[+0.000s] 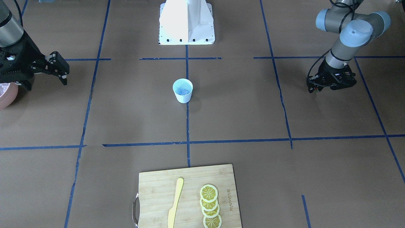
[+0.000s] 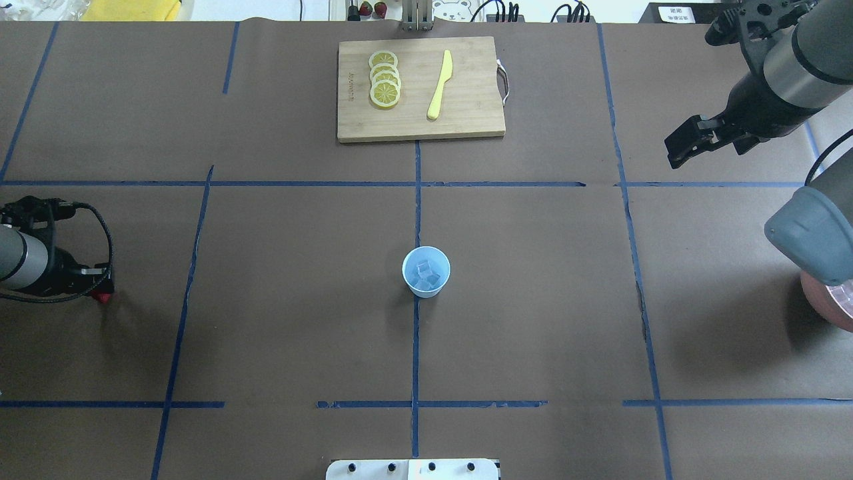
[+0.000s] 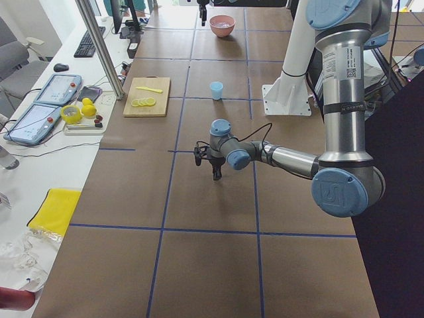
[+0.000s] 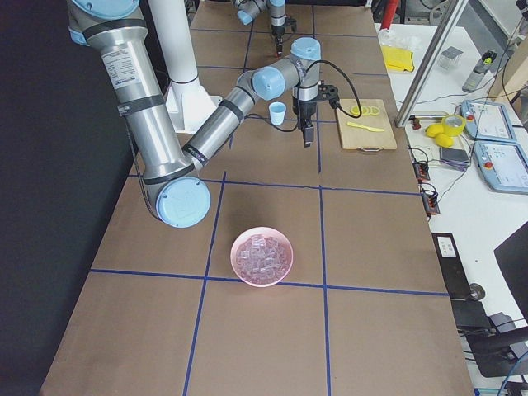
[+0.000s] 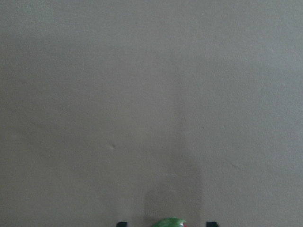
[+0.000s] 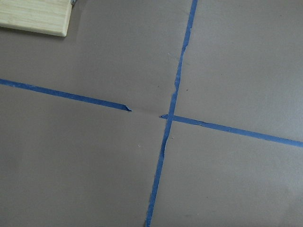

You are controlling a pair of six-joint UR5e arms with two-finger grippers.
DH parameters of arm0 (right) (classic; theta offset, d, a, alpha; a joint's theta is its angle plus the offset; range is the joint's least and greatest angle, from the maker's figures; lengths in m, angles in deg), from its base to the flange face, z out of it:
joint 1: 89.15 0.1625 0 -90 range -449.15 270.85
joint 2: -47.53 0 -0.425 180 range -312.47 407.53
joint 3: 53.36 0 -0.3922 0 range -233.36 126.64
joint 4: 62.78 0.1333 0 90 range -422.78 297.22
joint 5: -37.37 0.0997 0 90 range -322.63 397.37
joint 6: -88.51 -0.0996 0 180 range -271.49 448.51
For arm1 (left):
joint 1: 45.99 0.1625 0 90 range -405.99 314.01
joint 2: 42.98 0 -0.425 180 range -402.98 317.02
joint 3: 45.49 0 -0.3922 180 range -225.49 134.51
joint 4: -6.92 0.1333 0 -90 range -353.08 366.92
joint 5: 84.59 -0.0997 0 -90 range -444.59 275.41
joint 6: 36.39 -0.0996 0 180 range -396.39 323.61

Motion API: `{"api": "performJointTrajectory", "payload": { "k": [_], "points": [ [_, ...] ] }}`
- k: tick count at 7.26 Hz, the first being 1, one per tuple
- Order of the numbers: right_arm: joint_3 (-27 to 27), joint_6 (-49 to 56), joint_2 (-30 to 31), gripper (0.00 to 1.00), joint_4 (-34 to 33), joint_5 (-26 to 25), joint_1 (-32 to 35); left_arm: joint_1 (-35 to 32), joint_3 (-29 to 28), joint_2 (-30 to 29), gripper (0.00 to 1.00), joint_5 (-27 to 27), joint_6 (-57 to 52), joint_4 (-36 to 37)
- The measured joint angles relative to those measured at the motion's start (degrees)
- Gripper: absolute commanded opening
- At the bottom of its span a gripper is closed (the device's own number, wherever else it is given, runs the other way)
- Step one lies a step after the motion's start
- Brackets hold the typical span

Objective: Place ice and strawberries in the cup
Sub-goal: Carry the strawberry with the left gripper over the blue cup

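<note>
Red strawberry (image 2: 102, 297) pinched between left fingers (image 5: 121, 224), green top showing; right fingers (image 1: 61, 65) spread.

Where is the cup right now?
In the overhead view the cup sits mid-table on the central blue tape line, with ice inside, well on the robot's side of the cutting board.

Upright cup (image 1: 183, 97) holds ice (image 2: 426, 275); left claw (image 5: 166, 224) grips strawberry (image 5: 171, 221).
</note>
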Motion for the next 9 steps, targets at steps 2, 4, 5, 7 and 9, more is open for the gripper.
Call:
{"api": "performJointTrajectory", "payload": {
  "k": [2, 4, 5, 7, 9],
  "points": [
    [0.06, 0.02, 0.0, 0.99, 0.0, 0.0, 0.14, -0.47, 2.36, 0.98, 0.0, 1.73, -0.08, 0.39],
    [0.08, 0.08, 0.07, 0.99, 0.0, 0.66, 0.83, -4.05, 8.66, 2.31, 0.0, 7.33, -0.18, 4.95],
    [0.09, 0.27, 0.32, 0.99, 0.0, 2.02, 1.76, -5.21, 12.28, 1.68, 0.0, 8.43, -0.23, 10.03],
    [0.08, 3.76, 2.72, 0.99, 0.0, 4.09, 5.12, -5.72, 16.76, -5.67, 0.0, 8.62, -0.18, 22.69],
    [-0.64, 13.58, 7.77, 0.99, 0.0, 7.4, 11.8, -3.73, 17.18, -20.24, 0.0, 8.03, 1.63, 37.51]
  ]
}}
